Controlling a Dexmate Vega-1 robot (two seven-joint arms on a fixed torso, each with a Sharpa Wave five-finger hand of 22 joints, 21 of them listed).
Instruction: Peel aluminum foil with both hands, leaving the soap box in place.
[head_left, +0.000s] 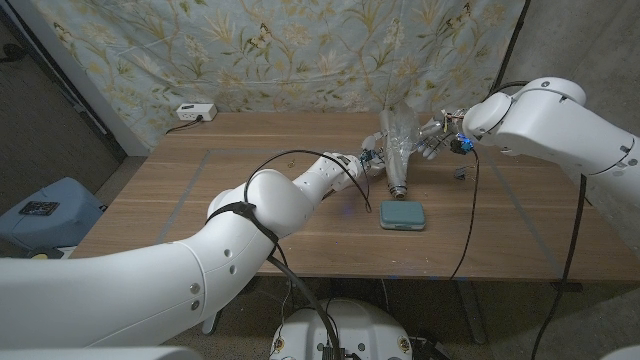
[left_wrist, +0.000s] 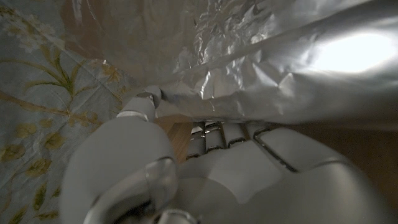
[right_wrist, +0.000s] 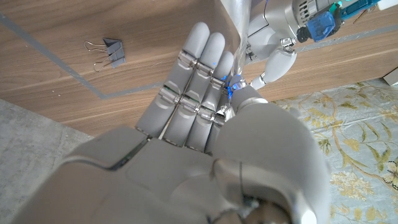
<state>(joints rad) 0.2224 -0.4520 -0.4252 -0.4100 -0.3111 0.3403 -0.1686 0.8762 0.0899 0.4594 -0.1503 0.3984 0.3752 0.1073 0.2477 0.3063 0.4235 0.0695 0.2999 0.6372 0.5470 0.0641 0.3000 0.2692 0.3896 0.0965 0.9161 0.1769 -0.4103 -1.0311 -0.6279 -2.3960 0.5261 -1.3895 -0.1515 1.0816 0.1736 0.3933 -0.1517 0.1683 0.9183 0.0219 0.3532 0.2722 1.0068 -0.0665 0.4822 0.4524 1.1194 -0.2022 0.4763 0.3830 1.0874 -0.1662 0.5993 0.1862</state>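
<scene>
A partly unrolled roll of aluminum foil (head_left: 398, 150) is held over the table between my two hands, its lower end near the wood. My left hand (head_left: 368, 160) grips its left edge; in the left wrist view the foil (left_wrist: 267, 56) lies over my fingers (left_wrist: 217, 134). My right hand (head_left: 432, 138) holds the other edge; in the right wrist view its fingers (right_wrist: 193, 81) lie straight along the foil's edge (right_wrist: 238, 25), with the thumb close by. The teal soap box (head_left: 402, 215) lies bare on the table just in front of the foil, apart from both hands.
A black binder clip (right_wrist: 109, 50) lies on the wood near my right hand. A white power strip (head_left: 195, 113) sits at the table's far left edge. A flowered cloth (head_left: 300, 50) hangs behind the table. Black cables cross the table (head_left: 150, 215) along both arms.
</scene>
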